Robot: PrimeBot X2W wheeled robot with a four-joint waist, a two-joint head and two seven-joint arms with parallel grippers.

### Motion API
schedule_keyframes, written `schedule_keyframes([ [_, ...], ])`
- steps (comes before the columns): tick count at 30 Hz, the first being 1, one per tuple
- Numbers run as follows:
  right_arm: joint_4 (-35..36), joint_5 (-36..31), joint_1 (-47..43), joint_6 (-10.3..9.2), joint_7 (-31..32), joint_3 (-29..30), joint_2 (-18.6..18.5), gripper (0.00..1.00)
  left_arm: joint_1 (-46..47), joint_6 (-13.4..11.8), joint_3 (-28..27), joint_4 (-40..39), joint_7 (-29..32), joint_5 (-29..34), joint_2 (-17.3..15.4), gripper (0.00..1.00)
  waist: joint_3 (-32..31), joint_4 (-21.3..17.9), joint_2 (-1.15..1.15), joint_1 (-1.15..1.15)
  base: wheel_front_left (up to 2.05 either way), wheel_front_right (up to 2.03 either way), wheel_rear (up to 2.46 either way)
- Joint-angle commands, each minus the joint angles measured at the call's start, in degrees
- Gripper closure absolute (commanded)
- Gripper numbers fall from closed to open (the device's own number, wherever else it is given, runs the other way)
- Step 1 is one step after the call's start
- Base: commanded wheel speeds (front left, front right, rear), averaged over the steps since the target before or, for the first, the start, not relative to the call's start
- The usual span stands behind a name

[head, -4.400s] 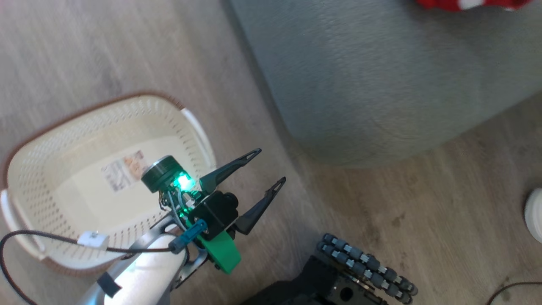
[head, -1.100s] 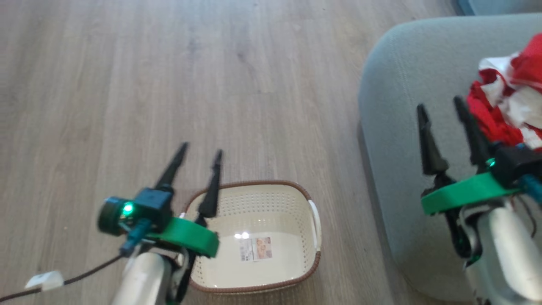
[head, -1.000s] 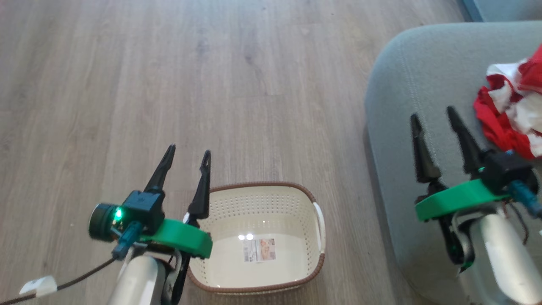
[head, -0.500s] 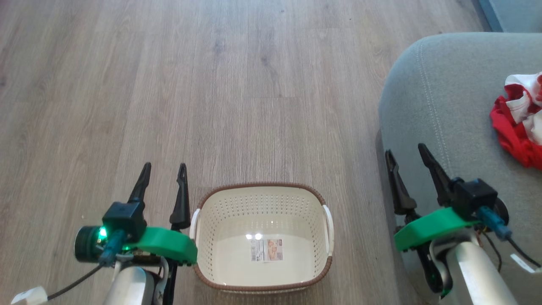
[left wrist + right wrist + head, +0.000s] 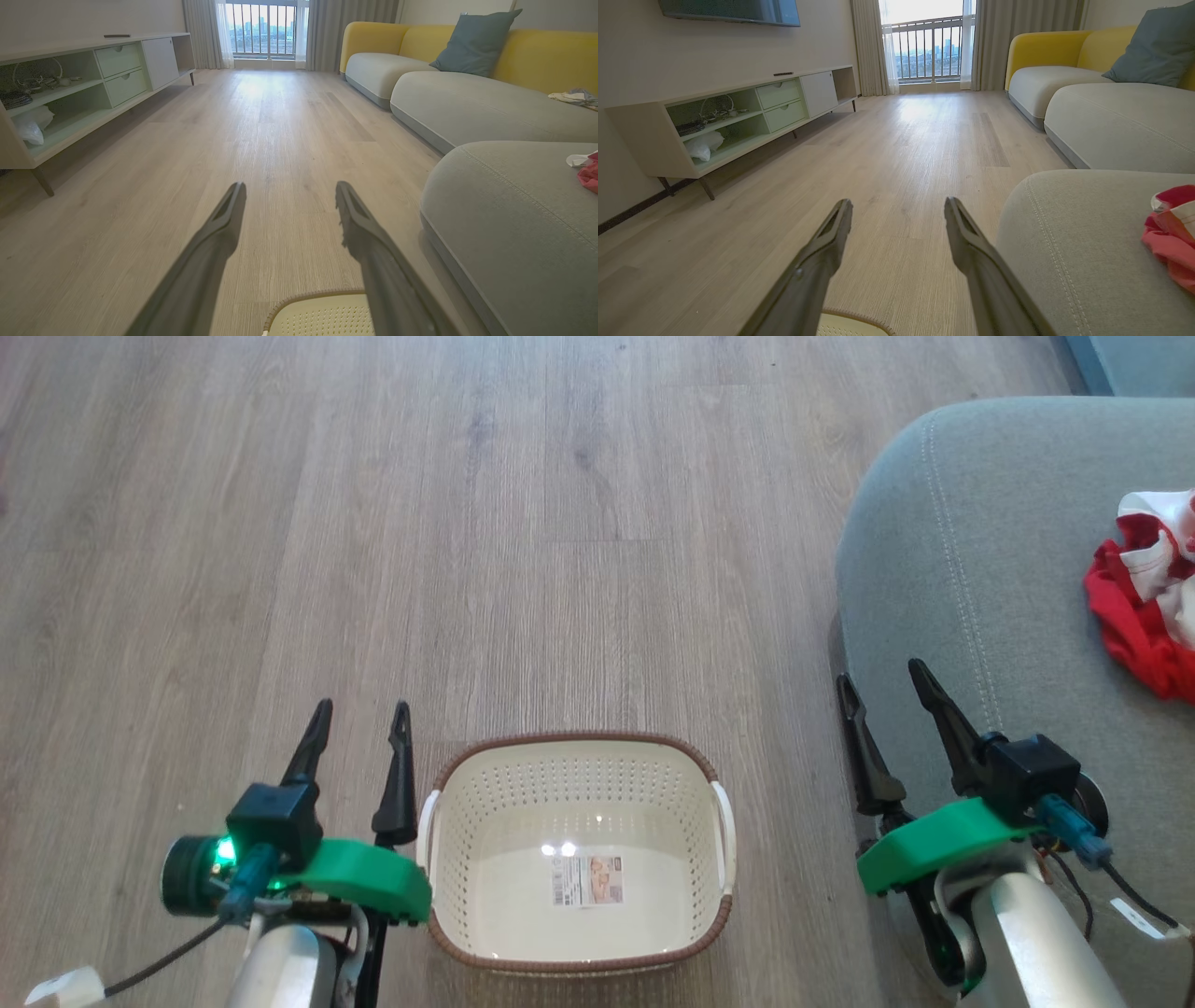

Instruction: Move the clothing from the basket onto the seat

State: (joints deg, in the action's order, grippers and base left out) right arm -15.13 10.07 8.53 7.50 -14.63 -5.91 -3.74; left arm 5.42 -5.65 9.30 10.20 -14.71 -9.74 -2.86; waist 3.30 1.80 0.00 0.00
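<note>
- My left tool (image 5: 362,706) has its fingers apart and holds nothing; the basket (image 5: 579,739) is just to its right.
- My right tool (image 5: 880,672) is also spread and bare, at the near edge of the seat (image 5: 990,551).
- The basket sits on the floor (image 5: 467,523) between both tools, with its bottom sticker (image 5: 587,880) showing.
- The clothing (image 5: 1144,616) lies on the seat, right of and beyond my right tool, apart from it.

Sticker (image 5: 587,880) in basket (image 5: 523,786) — print illegible

Red clothing (image 5: 1141,633), grey seat (image 5: 990,560), cream perforated basket (image 5: 571,777).
</note>
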Motion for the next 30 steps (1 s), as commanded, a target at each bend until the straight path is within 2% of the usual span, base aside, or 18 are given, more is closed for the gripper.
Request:
schedule_keyframes([
  [1,1.7,-0.3,0.6,-0.01,-0.4,-1.2,0.6,0.0,0.8,-0.1,-2.4,-2.5,-0.3,0.5,0.0,0.0,-0.1,-0.1,0.0,0.0,0.0,0.0,0.0],
  [9,1.8,-0.3,0.6,-0.01,-0.4,-1.1,0.7,0.0,0.4,-0.4,-2.7,-3.0,-0.3,2.0,0.0,0.0,-0.2,-0.3,0.0,0.0,0.0,0.0,0.0],
  [16,1.8,-0.5,0.7,-0.01,-0.4,-1.2,0.8,0.0,0.1,1.1,-3.2,-2.5,-0.3,-0.3,0.0,0.0,-0.4,-0.6,0.0,0.0,0.0,0.0,0.0],
  [19,1.8,-0.5,0.7,-0.01,-0.4,-1.2,0.8,0.0,0.1,2.6,-3.4,-3.3,-0.3,-1.3,0.0,0.0,-0.4,-0.8,0.0,0.0,0.0,0.0,0.0],
  [30,1.7,0.6,0.5,-0.01,-0.4,-1.1,0.8,0.0,-0.4,4.6,-4.6,-3.0,-0.3,-3.6,0.0,0.0,-0.6,-1.0,0.0,0.0,0.0,0.0,0.0],
])
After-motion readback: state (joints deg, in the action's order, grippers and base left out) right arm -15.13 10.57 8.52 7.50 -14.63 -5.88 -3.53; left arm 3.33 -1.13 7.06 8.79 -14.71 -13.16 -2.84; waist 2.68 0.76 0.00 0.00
